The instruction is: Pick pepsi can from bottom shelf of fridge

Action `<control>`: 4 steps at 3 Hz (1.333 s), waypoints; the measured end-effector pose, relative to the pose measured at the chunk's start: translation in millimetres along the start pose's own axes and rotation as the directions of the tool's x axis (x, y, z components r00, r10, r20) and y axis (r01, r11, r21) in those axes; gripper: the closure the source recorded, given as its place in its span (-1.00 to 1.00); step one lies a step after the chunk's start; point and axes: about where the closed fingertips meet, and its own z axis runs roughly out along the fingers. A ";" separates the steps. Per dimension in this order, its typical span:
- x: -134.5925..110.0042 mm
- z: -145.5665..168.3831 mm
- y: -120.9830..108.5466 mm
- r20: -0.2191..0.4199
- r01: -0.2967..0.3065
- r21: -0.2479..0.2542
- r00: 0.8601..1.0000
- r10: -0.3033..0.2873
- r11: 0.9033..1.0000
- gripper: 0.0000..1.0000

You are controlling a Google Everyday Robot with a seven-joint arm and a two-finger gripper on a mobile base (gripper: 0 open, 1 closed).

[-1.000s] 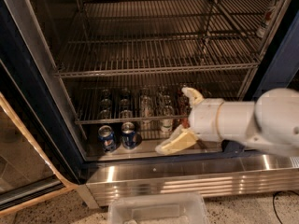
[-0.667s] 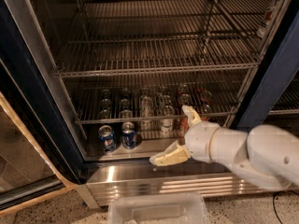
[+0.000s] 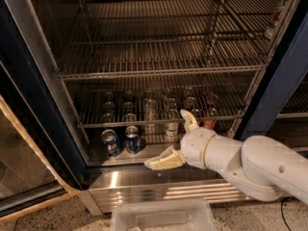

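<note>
The pepsi can (image 3: 133, 139), dark blue with a silver top, stands on the bottom shelf (image 3: 149, 152) at the front left of the fridge (image 3: 32, 97). A twin blue can (image 3: 110, 143) with a round logo stands right beside it on its left. My gripper (image 3: 166, 139) is open and empty at the front edge of the bottom shelf, to the right of the pepsi can and apart from it. One finger (image 3: 162, 162) points left over the shelf lip, and the other (image 3: 189, 120) points up by the wire rack.
Several more cans stand further back on the bottom shelf, seen through the wire rack (image 3: 159, 114), among them a silver-white one (image 3: 172, 128) and a red one (image 3: 210, 124). The steel kick plate (image 3: 144, 186) lies below. A clear plastic bin (image 3: 163, 216) sits on the floor. The glass door (image 3: 21, 172) stands open at left.
My gripper and arm have moved left and a little down, closer to the two blue cans. The cans have not moved.
</note>
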 end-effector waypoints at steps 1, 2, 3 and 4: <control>29.7 9.2 17.6 0.025 -0.050 0.039 0.999 0.049 0.998 -1.00; 54.5 12.9 35.6 0.058 -0.002 0.123 0.998 -0.005 0.992 -1.00; 19.1 47.3 60.0 0.149 0.111 0.158 0.980 -0.134 0.981 -1.00; -5.4 50.0 52.2 0.207 0.089 0.211 0.969 -0.133 0.973 -1.00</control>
